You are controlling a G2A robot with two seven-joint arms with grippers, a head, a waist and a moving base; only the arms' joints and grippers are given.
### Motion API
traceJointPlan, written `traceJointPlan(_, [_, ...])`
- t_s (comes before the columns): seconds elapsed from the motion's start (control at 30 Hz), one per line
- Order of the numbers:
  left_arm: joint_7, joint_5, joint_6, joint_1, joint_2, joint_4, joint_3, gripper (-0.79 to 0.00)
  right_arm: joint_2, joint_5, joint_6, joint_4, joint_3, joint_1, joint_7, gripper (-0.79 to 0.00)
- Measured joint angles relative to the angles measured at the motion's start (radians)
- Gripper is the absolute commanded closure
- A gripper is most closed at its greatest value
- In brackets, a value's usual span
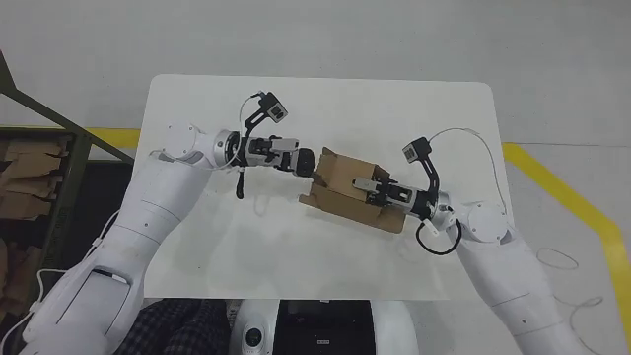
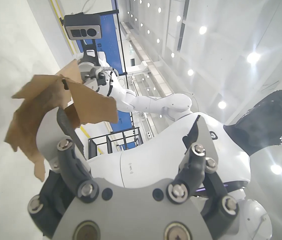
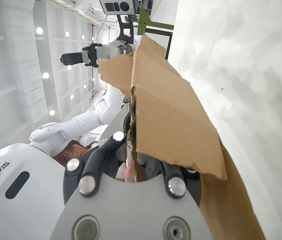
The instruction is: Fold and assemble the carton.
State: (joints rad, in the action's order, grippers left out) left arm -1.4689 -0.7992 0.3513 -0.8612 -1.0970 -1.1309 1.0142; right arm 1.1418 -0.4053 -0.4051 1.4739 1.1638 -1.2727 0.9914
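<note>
carton (image 1: 340,173) x1 | left hand (image 1: 306,161) + right hand (image 1: 367,188) x2 (one per arm) | table (image 1: 444,118) x1

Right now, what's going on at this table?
Both arms are at a brown carton in the middle of the white table. The left tool, open, is at one end of it with one finger against the cardboard; the right tool is at the opposite end. The carton is half-formed, flaps loose, not yet assembled.
</note>
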Motion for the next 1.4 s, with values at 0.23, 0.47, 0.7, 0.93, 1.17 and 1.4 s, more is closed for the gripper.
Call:
traceJointPlan(0.23, [0.007,0.01,0.007,0.006,-0.009,0.015,-0.012,-0.785,-0.002,0.006,-0.004,0.047,-0.016,-0.019,0.031,0.0])
traceJointPlan(0.47, [0.003,0.018,0.003,0.018,-0.017,0.021,-0.02,-0.785,-0.002,0.015,0.003,0.071,-0.04,-0.031,0.038,0.0])
traceJointPlan(0.7, [-0.015,0.011,-0.014,0.021,-0.029,0.035,-0.045,-0.785,-0.004,0.027,0.01,0.086,-0.052,-0.039,0.033,0.0])
traceJointPlan(0.93, [-0.025,0.0,-0.025,0.031,-0.044,0.051,-0.072,-0.785,-0.002,0.035,0.019,0.091,-0.075,-0.041,0.026,0.0])
traceJointPlan(1.17, [-0.024,0.009,-0.024,0.038,-0.051,0.061,-0.076,-0.785,0.0,0.031,0.02,0.087,-0.09,-0.033,0.019,0.0])
traceJointPlan(1.4, [-0.017,0.016,-0.017,0.035,-0.049,0.07,-0.055,-0.785,-0.004,0.016,0.014,0.07,-0.068,-0.031,0.001,0.0])
